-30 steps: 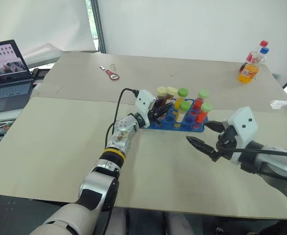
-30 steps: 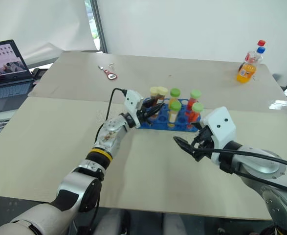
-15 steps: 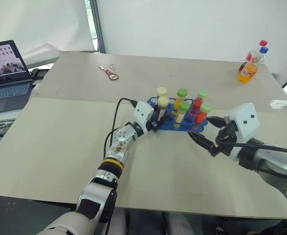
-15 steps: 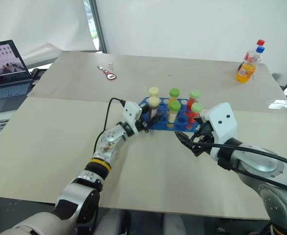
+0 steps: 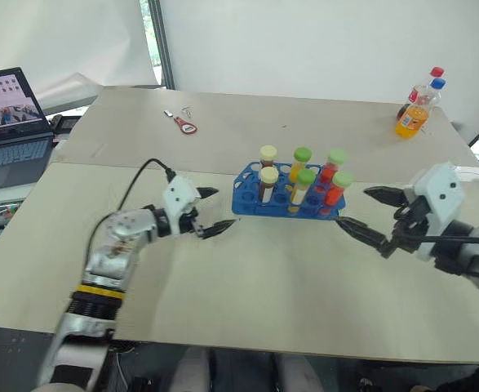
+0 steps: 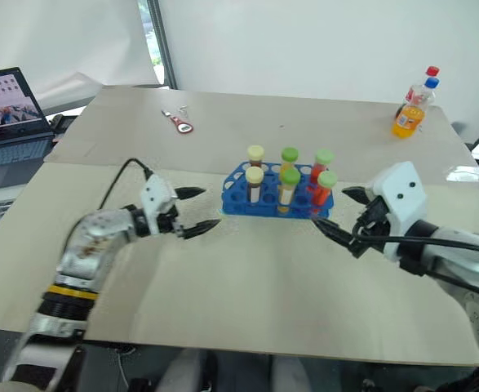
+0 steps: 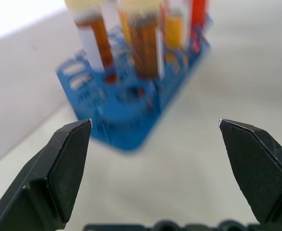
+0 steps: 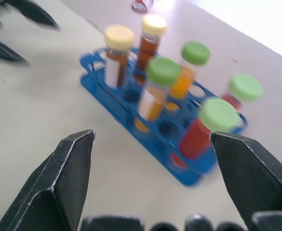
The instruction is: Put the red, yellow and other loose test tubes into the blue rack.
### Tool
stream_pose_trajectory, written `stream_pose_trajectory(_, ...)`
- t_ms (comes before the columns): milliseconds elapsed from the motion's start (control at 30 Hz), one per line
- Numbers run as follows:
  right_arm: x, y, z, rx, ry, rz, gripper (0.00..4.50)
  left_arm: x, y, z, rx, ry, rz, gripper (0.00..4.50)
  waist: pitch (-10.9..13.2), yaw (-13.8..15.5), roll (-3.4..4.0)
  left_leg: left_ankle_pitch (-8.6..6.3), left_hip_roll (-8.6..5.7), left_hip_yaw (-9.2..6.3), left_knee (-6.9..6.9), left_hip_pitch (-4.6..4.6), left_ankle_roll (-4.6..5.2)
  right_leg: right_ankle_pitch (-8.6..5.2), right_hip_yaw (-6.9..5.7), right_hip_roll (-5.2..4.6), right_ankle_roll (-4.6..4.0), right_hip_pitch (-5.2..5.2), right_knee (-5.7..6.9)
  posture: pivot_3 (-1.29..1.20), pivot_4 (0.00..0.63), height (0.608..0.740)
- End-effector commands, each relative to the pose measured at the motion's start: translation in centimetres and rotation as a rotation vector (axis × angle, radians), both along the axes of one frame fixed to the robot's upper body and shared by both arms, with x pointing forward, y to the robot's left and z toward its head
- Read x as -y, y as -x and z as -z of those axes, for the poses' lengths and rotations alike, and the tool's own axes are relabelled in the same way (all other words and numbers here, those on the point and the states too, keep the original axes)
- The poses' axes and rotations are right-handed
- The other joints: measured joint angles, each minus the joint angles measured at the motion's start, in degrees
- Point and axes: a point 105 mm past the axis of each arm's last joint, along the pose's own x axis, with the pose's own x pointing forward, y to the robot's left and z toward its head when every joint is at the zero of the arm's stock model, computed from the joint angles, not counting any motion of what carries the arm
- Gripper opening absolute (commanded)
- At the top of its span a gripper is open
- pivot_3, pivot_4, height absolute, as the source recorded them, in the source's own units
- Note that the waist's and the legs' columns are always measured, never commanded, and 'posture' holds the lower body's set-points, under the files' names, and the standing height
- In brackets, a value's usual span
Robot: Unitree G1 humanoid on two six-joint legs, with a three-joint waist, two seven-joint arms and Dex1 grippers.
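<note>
Now blue rack point(image 5: 288, 204) between left end effector point(image 5: 208, 212), right end effector point(image 5: 371, 214).

Blue rack point(image 7: 131, 103) between parted fingers point(image 7: 64, 163)

Bare table point(image 5: 255, 269) flanks the blue rack point(image 5: 251, 201) (upright test tubes point(image 5: 307, 186) crowd it).

Left wrist view: test tubes point(image 7: 145, 45) blurred, tops cropped.
</note>
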Motion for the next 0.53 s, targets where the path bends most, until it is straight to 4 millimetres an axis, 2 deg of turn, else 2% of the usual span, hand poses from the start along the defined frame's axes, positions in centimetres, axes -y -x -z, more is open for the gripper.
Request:
stream_pose_trajectory(33,1.3,0.1,-2.3,0.071,0.051,-0.051,4.27,-2.0,0.6,-2.2,0.053,-0.117,-0.008,4.49,-0.01,0.03,0.02,0.00,0.01,0.03,-0.03,0.01,0.00,0.00,0.00,0.01,0.00,0.00,-0.02,0.00,0.150,0.676)
stream_pose_trajectory(133,2.4,-0.1,-2.4,0.045,0.085,-0.060,4.27,-3.5,1.6,-2.2,0.020,-0.175,-0.006,4.49,-0.01,0.13,0.02,0.00,0.00,0.08,-0.10,0.02,0.00,0.00,0.00,-0.01,0.00,0.02,-0.09,0.00,0.150,0.676)
stream_pose_trajectory(233,3.2,-0.4,-2.6,0.039,0.105,-0.059,4.27,-4.4,1.7,-2.2,0.003,-0.193,-0.032,4.49,0.00,0.15,0.01,0.00,0.01,0.16,-0.10,0.01,0.00,0.00,0.00,-0.01,0.00,0.02,-0.15,0.00,0.150,0.676)
stream_pose_trajectory(533,3.6,-1.2,-2.6,0.045,0.116,-0.061,4.27,-4.1,2.1,-2.1,-0.031,-0.169,-0.031,4.49,0.01,0.13,0.00,0.00,0.03,0.30,-0.10,0.00,0.00,0.00,0.00,0.00,0.00,0.00,-0.13,0.00,0.150,0.676)
